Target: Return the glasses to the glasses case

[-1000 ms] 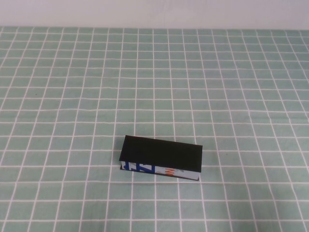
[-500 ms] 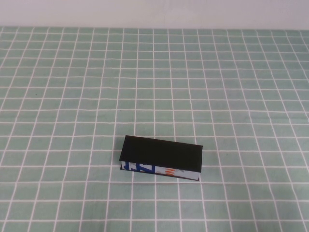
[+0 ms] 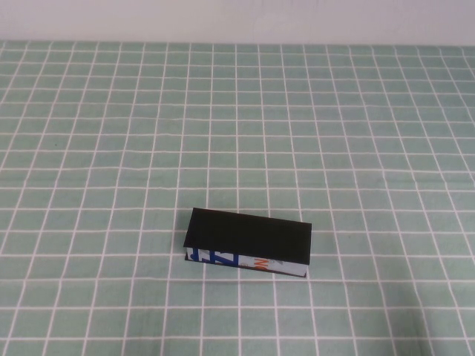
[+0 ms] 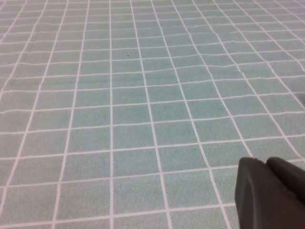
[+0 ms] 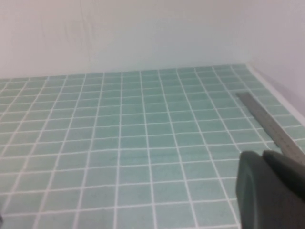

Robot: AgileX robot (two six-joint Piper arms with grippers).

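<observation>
Nearest to me, one glasses case [image 3: 248,242] sits closed on the checked cloth [image 3: 104,148], toward the near edge and roughly in the middle of the width. Black lid on top, flat and shut; below it the white side faces me with blue and orange print, though the marks are too small to read. The case lies a little askew to the grid lines.

My own grippers don't appear in the high view at all, so the case lies well apart from both of them. My left gripper [image 4: 271,193] shows only as a dark rounded lump at the corner of its wrist view, over bare green squares; its fingers are together, holding nothing. My right gripper [image 5: 271,188] is the same sort of dark shape at the corner of its wrist view, and it is closed, empty, gripping nothing. Just beyond it a grey metal strip [image 5: 267,124] runs along the cloth's edge, partly hidden behind the gripper.

Count: one case, no spectacles in sight in any view. Farther back, the cloth runs up to a plain pale wall [image 5: 143,33].
</observation>
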